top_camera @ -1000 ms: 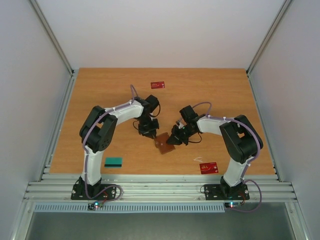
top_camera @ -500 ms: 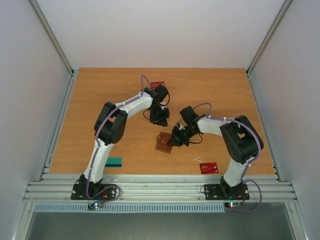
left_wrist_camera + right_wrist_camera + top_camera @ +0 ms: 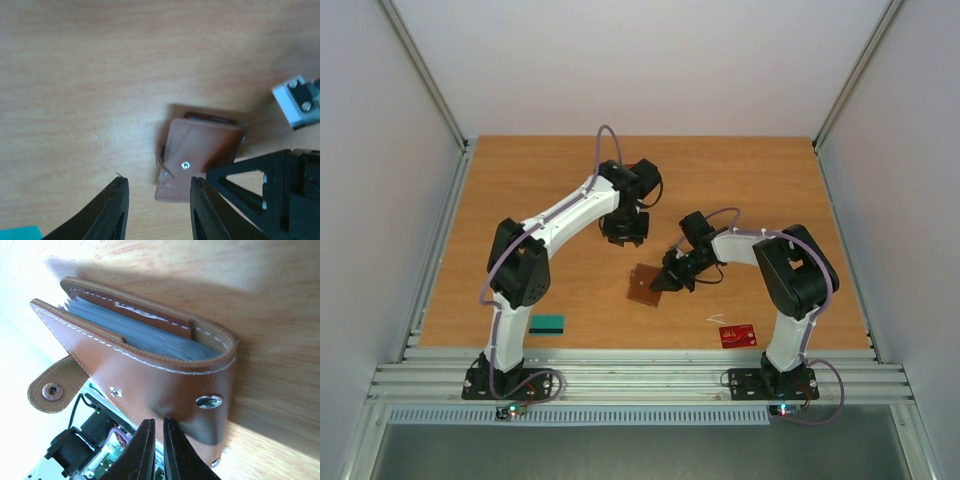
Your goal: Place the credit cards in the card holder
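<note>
Right wrist view shows the right gripper (image 3: 157,439) pinching the brown card holder (image 3: 150,362), which sits in the middle of the table (image 3: 520,200). The left gripper (image 3: 158,183) hangs open close by.

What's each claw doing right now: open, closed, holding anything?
Left claw: open, holding nothing, above the table.
Right claw: closed on the edge of the card holder.

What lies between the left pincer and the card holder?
Nothing but bare wooden table. In the top external view the left pincer hangs farther from the arm bases than the card holder, and the stretch between them is bare.
</note>
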Tool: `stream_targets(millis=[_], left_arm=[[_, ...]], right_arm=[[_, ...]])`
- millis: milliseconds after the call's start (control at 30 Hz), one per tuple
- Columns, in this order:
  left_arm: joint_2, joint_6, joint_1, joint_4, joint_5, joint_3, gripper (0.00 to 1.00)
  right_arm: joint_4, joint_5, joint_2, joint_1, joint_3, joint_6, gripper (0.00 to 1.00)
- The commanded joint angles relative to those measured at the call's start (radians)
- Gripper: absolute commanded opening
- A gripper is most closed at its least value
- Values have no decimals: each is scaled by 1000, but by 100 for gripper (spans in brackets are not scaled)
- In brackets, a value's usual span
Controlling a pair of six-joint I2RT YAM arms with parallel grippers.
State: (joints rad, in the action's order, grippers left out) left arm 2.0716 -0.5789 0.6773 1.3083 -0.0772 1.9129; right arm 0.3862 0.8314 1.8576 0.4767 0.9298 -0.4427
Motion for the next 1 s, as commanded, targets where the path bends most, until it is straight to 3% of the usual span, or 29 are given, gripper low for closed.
stream_targets(millis=[0,500,967], left_arm=[[0,-87,46,74,39,-21,36],[41,-158,70,-9,-18,-120,32],[95,-185,82,-27,-32,-103,25]], right_arm=[[51,-215,116,10,-43,-12,9],[53,-202,139,2,-46,14,9],[60,-186,147,-9,-52,42,8]])
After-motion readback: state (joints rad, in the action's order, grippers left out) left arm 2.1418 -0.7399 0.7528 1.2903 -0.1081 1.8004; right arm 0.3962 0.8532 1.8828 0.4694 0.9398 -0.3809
